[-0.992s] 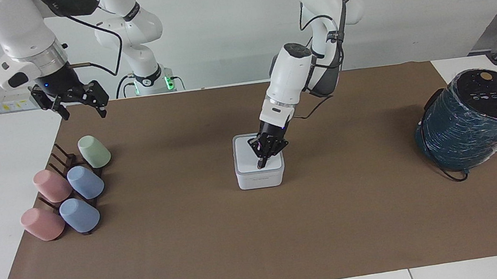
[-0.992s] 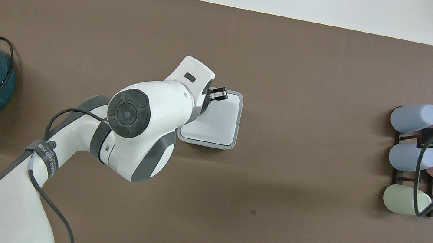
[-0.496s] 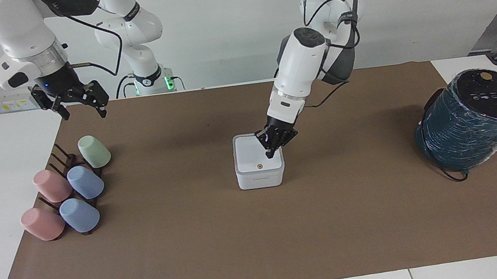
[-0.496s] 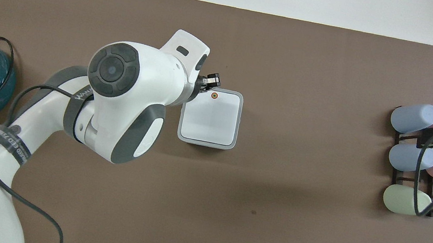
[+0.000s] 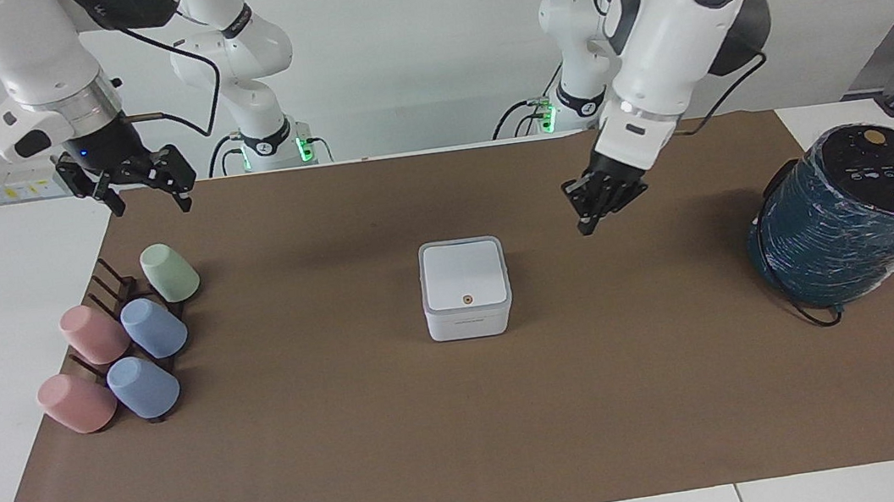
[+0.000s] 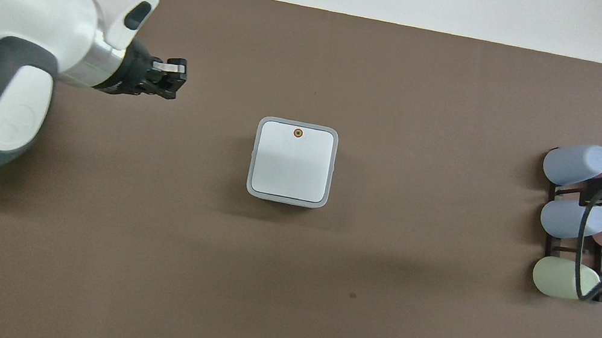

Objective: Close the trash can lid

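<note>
So the trash can (image 5: 465, 293) sits mid-desk on the brown mat (image 5: 468, 419), with the lid (image 5: 463, 274) flat down on top, orange dot showing. Left gripper (image 5: 590, 221) hangs in the air over bare mat between the can and the teal wrapped cylinder (image 5: 856, 213), jaws pinched closed, holding nothing. Right gripper (image 5: 146, 194) waits above the cup rack (image 5: 121, 342), jaws spread open.

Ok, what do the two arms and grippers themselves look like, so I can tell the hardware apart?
Both arms are glossy white with dark grey joint caps and loose black cables. Each ends in a black two-finger gripper: the left gripper and the right gripper. A small blue light glows above the right one, and green lights show at both bases.
</note>
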Available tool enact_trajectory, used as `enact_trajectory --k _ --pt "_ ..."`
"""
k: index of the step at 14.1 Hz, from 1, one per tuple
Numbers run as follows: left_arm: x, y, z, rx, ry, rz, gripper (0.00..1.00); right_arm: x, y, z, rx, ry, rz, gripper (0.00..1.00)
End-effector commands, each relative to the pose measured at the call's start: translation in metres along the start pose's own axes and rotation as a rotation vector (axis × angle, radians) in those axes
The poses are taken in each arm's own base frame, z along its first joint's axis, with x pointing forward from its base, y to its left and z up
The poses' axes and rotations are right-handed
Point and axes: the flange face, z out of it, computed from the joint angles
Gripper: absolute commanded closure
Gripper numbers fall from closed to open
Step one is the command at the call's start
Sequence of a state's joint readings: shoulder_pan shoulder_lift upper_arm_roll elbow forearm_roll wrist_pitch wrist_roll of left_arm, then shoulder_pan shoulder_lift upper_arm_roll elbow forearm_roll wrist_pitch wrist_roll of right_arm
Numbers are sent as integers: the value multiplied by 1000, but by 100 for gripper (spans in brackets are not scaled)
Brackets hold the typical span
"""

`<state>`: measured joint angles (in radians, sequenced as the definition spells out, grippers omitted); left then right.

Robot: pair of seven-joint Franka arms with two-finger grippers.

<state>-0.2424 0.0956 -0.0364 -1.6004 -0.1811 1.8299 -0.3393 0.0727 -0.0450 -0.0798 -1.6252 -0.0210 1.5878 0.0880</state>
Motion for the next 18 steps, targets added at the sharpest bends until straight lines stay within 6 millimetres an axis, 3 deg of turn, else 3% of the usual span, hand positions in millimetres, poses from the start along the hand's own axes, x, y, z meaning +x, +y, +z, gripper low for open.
enact_trajectory --k 1,4,8,11,12,14,16,17,18 --pt "-7 -55 -35 14 -44 93 100 -7 1 -1 8 -7 -20 0" --pt "-7 -86 -43 157 -61 213 100 -8 2 -2 9 -5 -20 0" --pt "-4 -107 -46 235 -76 327 100 -8 2 -2 9 -5 -20 0" --pt "-1 -113 -48 234 -62 350 98 -8 2 -2 9 -5 -20 0" --pt "0 -112 -48 232 -58 352 93 -8 2 -2 9 -5 -20 0" --pt "0 -110 -48 230 -51 357 48 -7 1 -1 8 -7 -20 0" --pt "2 -106 -47 224 -27 363 17 -7 1 -1 8 -7 -20 0" --pt "2 -103 -47 220 -19 365 5 -7 1 -1 8 -7 -20 0" --pt "3 -102 -46 217 -14 362 2 -8 2 -2 9 -5 -20 0"
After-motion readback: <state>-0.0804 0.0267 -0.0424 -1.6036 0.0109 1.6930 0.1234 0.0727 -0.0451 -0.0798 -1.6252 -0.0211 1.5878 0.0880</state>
